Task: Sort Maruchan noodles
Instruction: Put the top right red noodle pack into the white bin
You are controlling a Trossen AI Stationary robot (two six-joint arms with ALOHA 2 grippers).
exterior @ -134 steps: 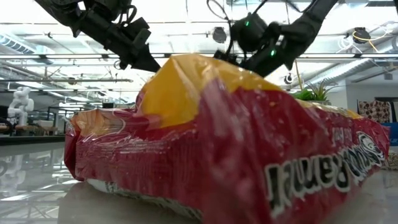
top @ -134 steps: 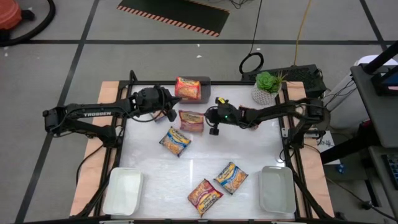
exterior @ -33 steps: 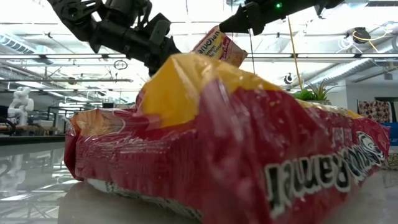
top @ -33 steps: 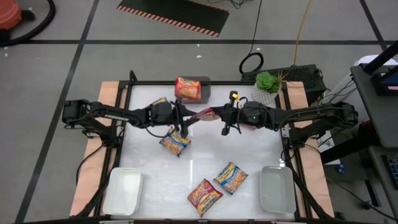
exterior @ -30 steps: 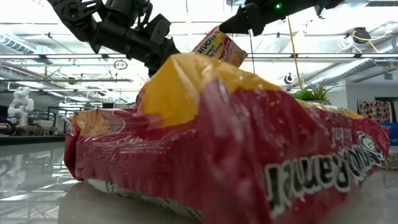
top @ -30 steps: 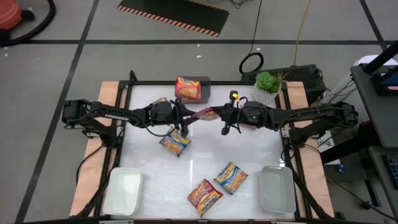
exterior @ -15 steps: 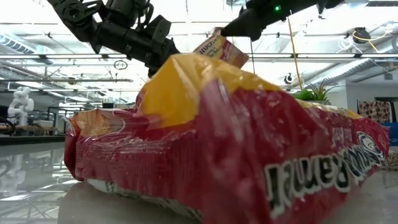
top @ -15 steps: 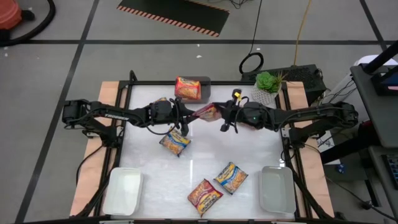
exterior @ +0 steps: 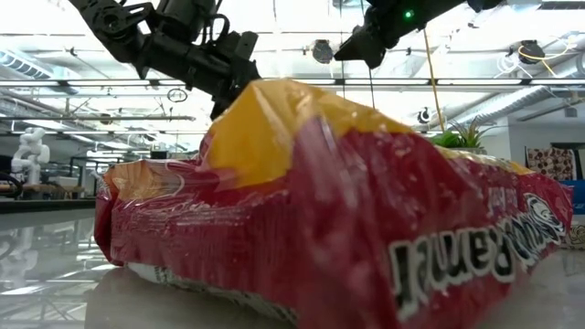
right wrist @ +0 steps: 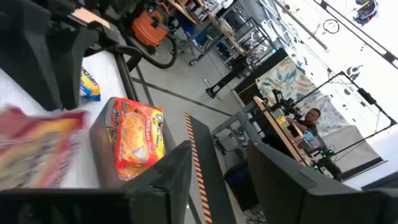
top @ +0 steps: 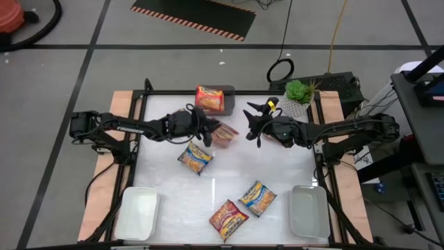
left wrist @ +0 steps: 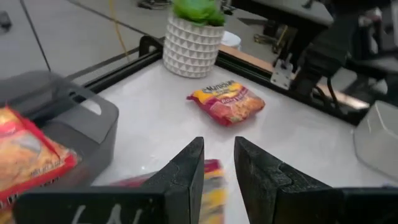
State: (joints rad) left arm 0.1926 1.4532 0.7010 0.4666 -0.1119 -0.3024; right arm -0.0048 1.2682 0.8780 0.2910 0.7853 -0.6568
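Red packet (top: 223, 134) has left the now-open right gripper (top: 251, 125); left gripper (top: 205, 133) holds it.

Two white trays (top: 137, 214), grey bin (top: 229, 99), potted plant (top: 299, 97).

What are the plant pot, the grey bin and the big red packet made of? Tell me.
The plant pot looks like matte white ceramic or moulded plastic, going by its faceted relief. The grey bin seems to be smooth, dull, hard plastic with rounded edges. The big red packet is glossy, crinkled plastic film, with highlights along its folds.
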